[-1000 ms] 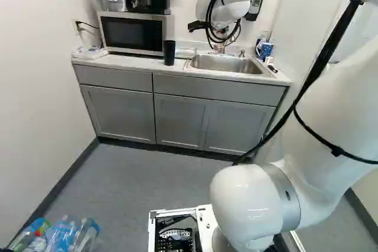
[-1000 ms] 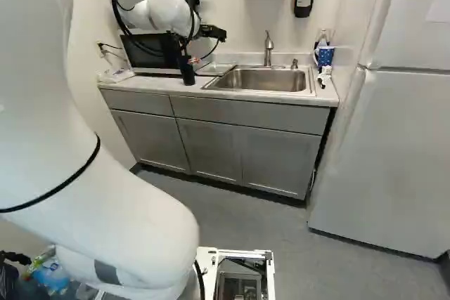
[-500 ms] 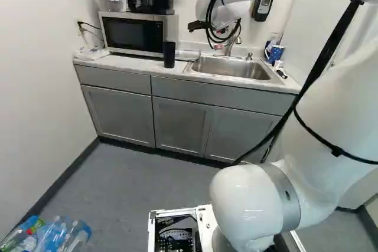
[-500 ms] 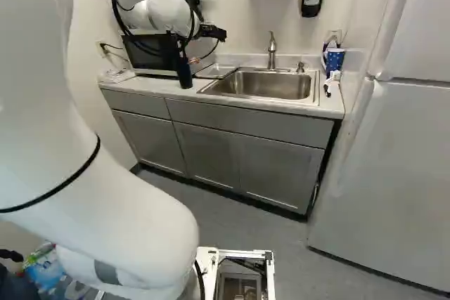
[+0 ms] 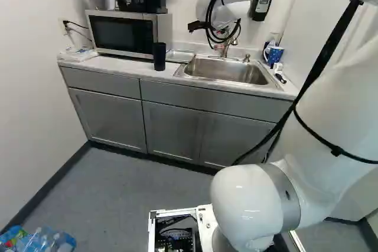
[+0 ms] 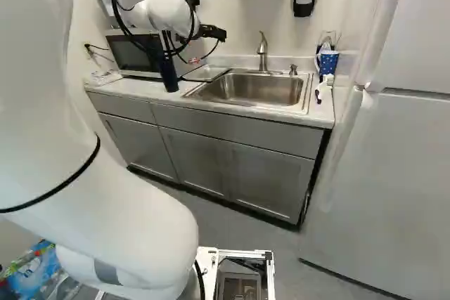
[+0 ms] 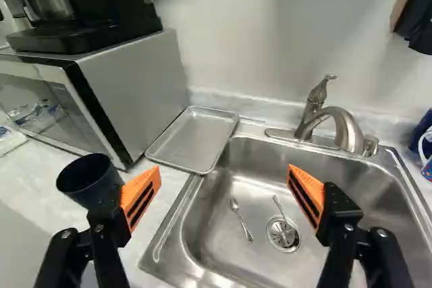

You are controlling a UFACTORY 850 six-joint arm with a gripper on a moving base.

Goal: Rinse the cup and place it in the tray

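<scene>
Tool (image 6: 193,60) spread wide; the dark, plain cup (image 7: 93,183) stands upright on the counter (image 7: 40,166), round mouth uppermost.

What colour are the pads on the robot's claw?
Orange pads, with black stripes; the wrist view shows them best.

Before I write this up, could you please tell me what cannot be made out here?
Dark cup: base, wrist view, behind the pincer; contents lost in its dark interior.
Blue mug: mostly cut off by the wrist view's edge.
Bottles: lower parts, cut off by the left base view's edge.
Microwave: partly behind the arm, right base view.
</scene>
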